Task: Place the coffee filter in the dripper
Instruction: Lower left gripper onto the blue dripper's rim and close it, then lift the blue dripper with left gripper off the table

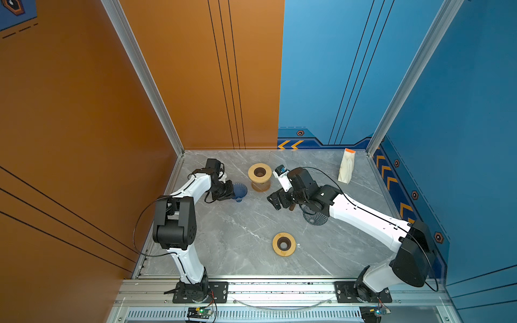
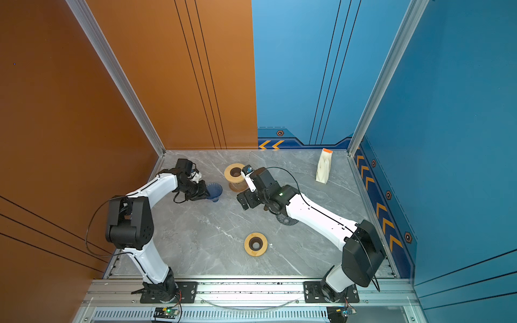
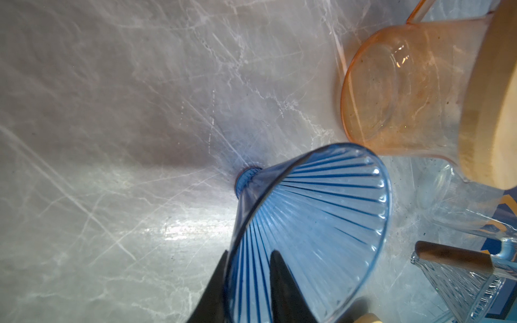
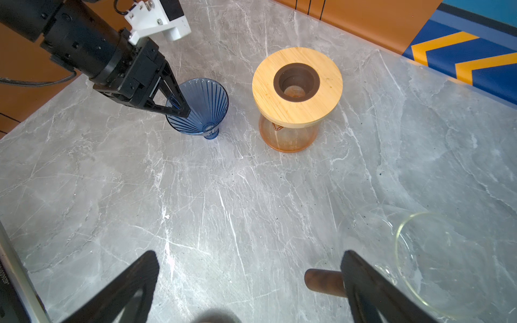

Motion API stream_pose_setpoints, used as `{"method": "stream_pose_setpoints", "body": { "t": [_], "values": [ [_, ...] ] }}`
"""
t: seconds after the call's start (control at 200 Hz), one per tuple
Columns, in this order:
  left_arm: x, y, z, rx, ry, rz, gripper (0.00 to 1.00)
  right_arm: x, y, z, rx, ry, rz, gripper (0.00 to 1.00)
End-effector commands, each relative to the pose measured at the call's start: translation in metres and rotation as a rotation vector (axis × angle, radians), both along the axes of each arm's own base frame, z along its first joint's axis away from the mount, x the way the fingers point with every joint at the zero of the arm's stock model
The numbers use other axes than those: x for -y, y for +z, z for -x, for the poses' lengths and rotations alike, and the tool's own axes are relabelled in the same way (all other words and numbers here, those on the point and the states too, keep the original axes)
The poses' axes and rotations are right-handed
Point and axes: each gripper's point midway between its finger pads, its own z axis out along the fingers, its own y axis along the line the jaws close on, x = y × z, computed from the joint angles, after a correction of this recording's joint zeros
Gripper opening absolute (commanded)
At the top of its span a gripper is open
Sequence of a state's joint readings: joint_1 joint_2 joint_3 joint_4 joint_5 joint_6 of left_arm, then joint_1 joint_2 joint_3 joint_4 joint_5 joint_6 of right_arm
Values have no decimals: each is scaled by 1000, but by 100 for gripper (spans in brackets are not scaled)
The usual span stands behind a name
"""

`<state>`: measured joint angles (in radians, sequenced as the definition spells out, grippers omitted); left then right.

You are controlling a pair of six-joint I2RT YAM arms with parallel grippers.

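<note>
**Step in hand:** securing the blue dripper [image 4: 207, 106]; filter not yet fetched.
**Left gripper** [image 4: 180, 110]: jaws astride the dripper's rim, pinch cannot be told.
**Right gripper** [image 4: 249, 290]: spread wide, empty, well apart from the dripper.
**Presumed filter pack** [image 1: 347, 166]: upright, well apart from the dripper.
**Next:** a firm pinch on the rim wall, then fetching a filter.

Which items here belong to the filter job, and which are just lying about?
Job: filter pack, blue dripper, left gripper with jaws astride its rim.
Lying about: carafe topped by wooden ring, spare ring, clear dripper, open right gripper.
</note>
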<state>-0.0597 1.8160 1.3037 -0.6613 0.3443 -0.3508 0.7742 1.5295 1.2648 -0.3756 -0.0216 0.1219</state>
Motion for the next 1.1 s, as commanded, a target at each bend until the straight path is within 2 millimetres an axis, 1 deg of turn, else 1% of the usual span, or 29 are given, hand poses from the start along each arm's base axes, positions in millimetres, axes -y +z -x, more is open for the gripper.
{"method": "stream_pose_setpoints", "body": {
  "t": [0.0,0.125,0.19,0.295,0.516,0.771,0.956,1.091],
  "values": [
    [1,0,0,-1,-1,-5,23,10,4,5,16,-2,22,100],
    [2,0,2,-1,-1,-6,22,11,2,4,18,-4,29,100],
    [3,2,3,1,-1,-6,21,12,4,3,24,-10,28,100],
    [2,5,3,9,0,-8,16,13,6,4,30,-10,26,100],
    [3,12,4,27,4,-7,10,16,7,5,36,-13,29,100],
    [6,23,8,49,5,4,2,20,12,6,54,-23,17,100],
    [14,40,13,89,-12,22,0,24,15,8,67,-32,11,100],
    [22,60,16,139,-34,31,0,26,22,8,86,-39,1,100]
  ]
}}
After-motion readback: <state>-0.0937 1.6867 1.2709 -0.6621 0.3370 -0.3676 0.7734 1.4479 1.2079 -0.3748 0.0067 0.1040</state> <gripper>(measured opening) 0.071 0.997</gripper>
